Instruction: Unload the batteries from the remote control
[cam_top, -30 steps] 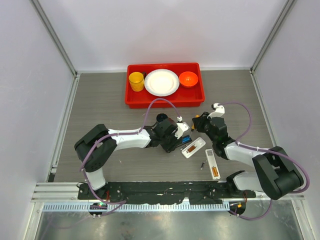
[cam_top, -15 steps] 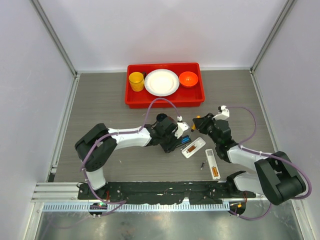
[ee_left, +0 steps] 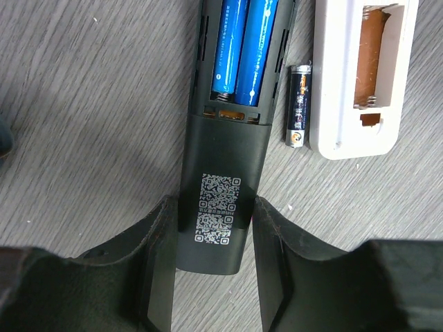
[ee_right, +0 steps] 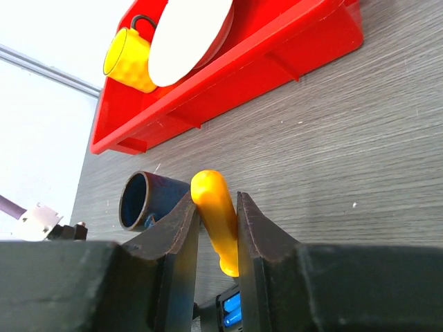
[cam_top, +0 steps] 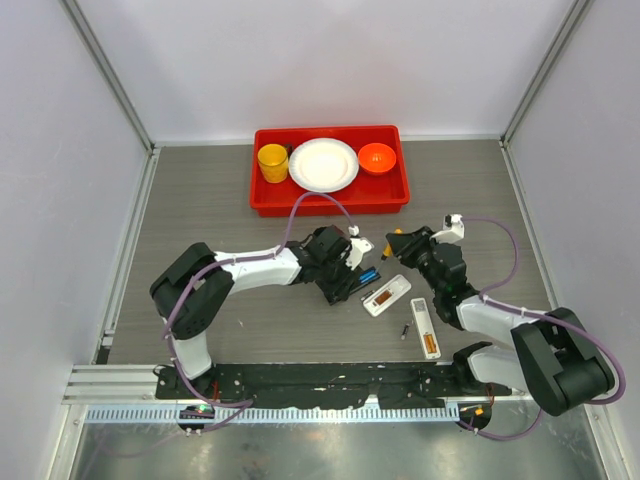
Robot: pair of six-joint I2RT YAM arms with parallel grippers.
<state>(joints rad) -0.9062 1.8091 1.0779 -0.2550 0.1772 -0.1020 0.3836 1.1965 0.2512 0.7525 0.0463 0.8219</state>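
The left wrist camera hangs very close above the black remote, looking straight down along its length between the fingers of the left gripper. The blue batteries and the white remote just beside it fill the frame. The right wrist camera sits low, off to the right of the black remote, facing past it almost level toward the red tray, with the orange-handled screwdriver close in front. The top camera looks steeply down from well above and behind the black remote, far enough back to hold the whole scene. All three views share the blue batteries; top and right wrist also share the tray
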